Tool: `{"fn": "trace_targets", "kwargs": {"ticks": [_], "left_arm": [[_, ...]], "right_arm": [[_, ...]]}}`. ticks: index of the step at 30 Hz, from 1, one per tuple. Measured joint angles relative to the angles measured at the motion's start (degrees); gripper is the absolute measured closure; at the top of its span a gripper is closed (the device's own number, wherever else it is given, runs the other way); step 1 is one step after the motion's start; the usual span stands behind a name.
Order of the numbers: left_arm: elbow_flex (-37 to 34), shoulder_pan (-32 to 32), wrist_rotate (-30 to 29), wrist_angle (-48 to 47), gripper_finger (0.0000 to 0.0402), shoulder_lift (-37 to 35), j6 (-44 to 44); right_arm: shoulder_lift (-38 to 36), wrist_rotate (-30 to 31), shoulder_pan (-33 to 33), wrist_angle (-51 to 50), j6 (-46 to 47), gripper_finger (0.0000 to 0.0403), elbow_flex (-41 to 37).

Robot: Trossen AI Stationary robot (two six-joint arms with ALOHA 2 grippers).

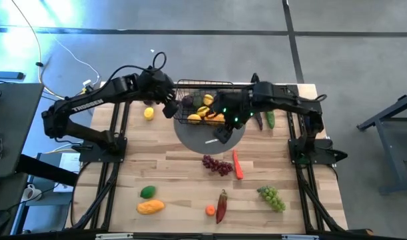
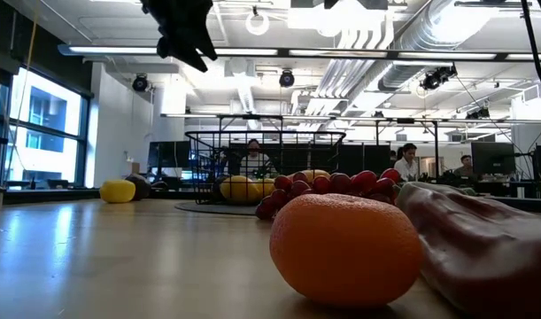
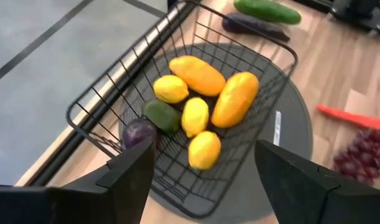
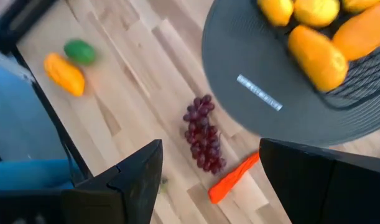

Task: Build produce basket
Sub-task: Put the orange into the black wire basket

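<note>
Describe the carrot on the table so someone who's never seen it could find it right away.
Start at the basket on its round grey mat. Just below the mat lie purple grapes; the carrot lies beside them, on the right arm's side. It is the only slim, bright orange stick.

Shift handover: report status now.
Left gripper open, empty, over basket. Right gripper open, empty, above grey mat. Basket holds yellow fruit. Nothing blocking.
</note>
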Motion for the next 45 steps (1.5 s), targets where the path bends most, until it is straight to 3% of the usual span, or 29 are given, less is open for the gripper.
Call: {"fn": "trace_targets", "kwargs": {"ticks": [11, 27, 45], "left_arm": [[0.0, -5.8, -0.6, -5.9, 0.0138, -1.6, 1.5], [0.0, -9.6, -16.2, -21.3, 0.0138, -1.6, 6.0], [0.0, -9.6, -16.3, -24.2, 0.0138, -1.6, 4.5]], "right_arm": [[0.0, -0.1, 10.3, 6.5, -1.7, 0.0153, -10.0], [-0.1, 2.1, 21.9, 33.8, -1.1, 0.0153, -27.0], [-0.1, 6.7, 28.9, 64.9, -0.2, 0.0153, -46.8]]}}
